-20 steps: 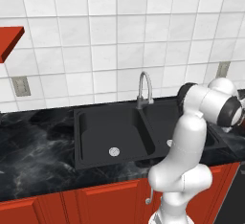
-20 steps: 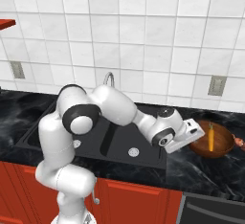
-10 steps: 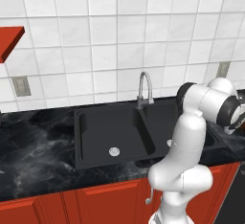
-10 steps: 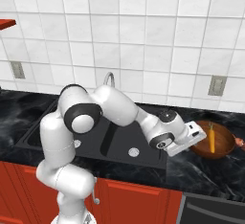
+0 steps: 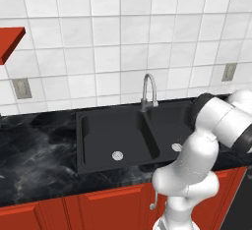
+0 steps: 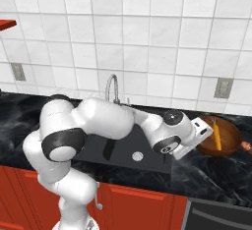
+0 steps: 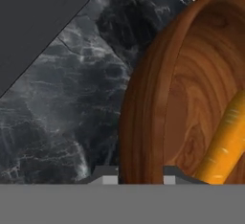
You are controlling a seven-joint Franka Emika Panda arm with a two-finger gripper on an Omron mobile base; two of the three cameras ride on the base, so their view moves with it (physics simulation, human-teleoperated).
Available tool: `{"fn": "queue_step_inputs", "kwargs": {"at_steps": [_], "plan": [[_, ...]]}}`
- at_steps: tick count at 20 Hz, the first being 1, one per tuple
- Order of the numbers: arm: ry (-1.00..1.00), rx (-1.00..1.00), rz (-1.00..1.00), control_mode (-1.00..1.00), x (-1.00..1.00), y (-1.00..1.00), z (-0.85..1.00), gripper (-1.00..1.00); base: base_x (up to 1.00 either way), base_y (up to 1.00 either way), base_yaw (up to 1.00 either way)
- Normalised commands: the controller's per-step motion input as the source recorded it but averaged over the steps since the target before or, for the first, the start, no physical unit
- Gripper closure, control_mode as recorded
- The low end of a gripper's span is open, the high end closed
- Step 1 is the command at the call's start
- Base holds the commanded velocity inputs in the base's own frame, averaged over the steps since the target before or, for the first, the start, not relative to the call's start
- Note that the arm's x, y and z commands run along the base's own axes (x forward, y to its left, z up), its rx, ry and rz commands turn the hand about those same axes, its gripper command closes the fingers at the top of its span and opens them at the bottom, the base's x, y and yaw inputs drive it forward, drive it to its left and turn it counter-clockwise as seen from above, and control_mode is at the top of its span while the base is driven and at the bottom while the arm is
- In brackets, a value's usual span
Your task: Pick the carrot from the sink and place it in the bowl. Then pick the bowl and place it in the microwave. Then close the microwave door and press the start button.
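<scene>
A: Where's the carrot (image 6: 216,136)?
B: Lying inside the bowl (image 6: 229,140), on the counter (image 6: 216,170) right of the sink (image 5: 123,135).
A: And the gripper (image 7: 140,176)?
B: Right at the bowl's near rim; one finger (image 7: 106,174) sits outside the wall, the other inside, clamped on the rim. The carrot lies just beyond the inner finger.
</scene>
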Motion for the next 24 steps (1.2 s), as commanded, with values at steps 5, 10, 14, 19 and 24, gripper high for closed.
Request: {"fn": "queue_step_inputs", "kwargs": {"at_steps": [5, 10, 14, 19, 24], "plan": [[0.0, -0.1, 0.25, -1.0, -0.49, 0.47, 1.0, 1.0, 0.0, 0.0, 0.0], [-0.03, -0.17, 0.22, -1.0, -0.34, 0.77, 1.0, 1.0, 0.0, 0.0, 0.0], [-0.03, -0.19, 0.19, -1.0, -0.31, 0.84, 1.0, 1.0, 0.0, 0.0, 0.0], [0.0, -0.13, 0.17, -1.0, -0.44, 0.75, 1.0, 1.0, 0.0, 0.0, 0.0], [0.04, -0.04, 0.2, -1.0, -0.43, 0.74, 1.0, 1.0, 0.0, 0.0, 0.0]]}}
